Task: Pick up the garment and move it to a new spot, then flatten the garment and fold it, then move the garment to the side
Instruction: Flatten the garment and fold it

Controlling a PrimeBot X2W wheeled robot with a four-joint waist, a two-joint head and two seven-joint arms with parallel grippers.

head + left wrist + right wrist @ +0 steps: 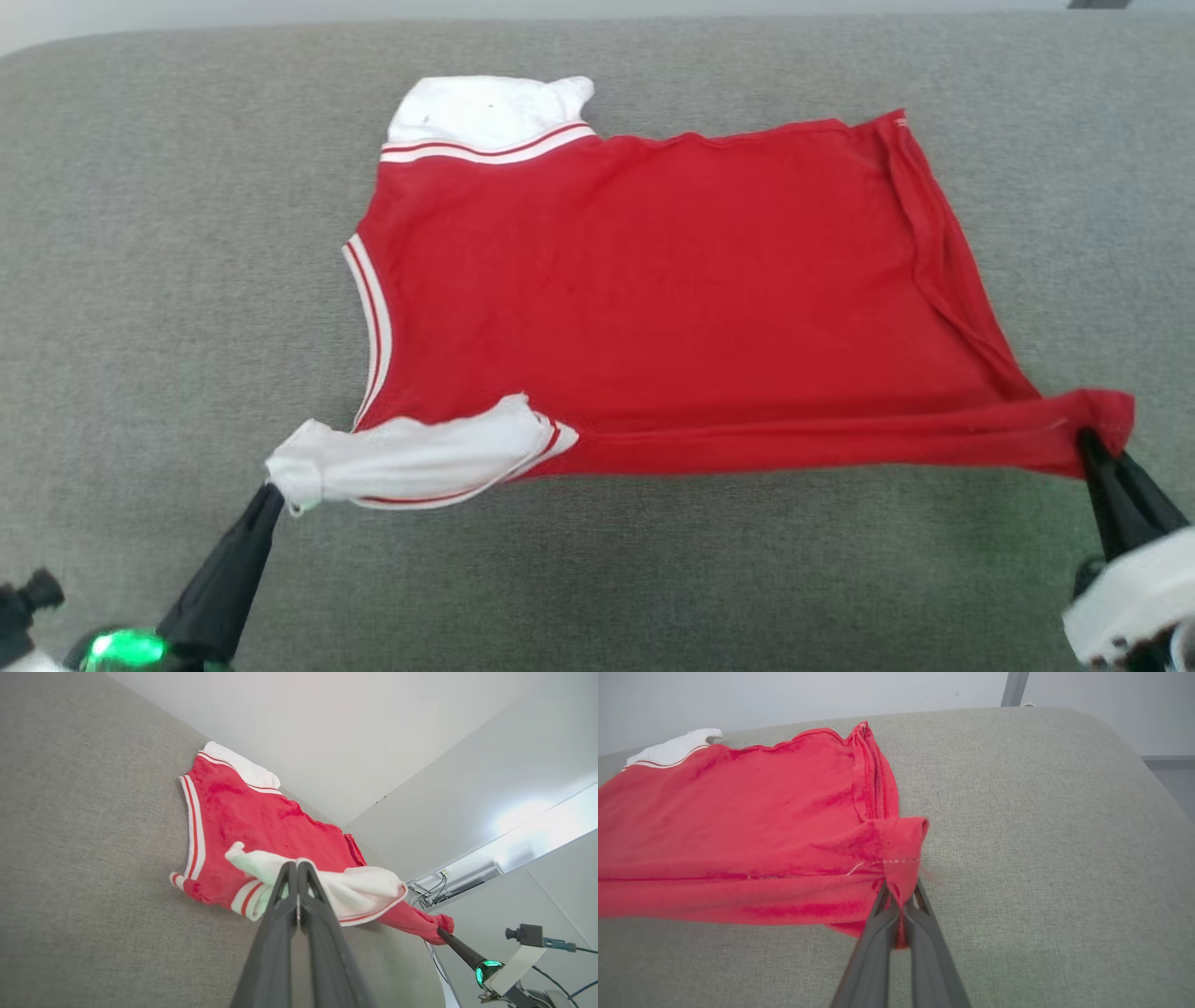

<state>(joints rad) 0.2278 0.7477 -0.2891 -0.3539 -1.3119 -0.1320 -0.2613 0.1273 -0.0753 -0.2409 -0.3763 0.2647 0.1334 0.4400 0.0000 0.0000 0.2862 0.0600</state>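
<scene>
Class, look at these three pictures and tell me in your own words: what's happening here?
A two-armed robot is handling a red jersey spread on a grey padded surface. Its left gripper is shut on the near white sleeve, its right gripper on a red hem corner. The near edge is stretched between them; the rest lies fairly flat, not yet folded.

garment [644, 289] spread on couch [140, 280], left gripper [273, 493] at near-left corner, right gripper [1090, 446] near-right
</scene>
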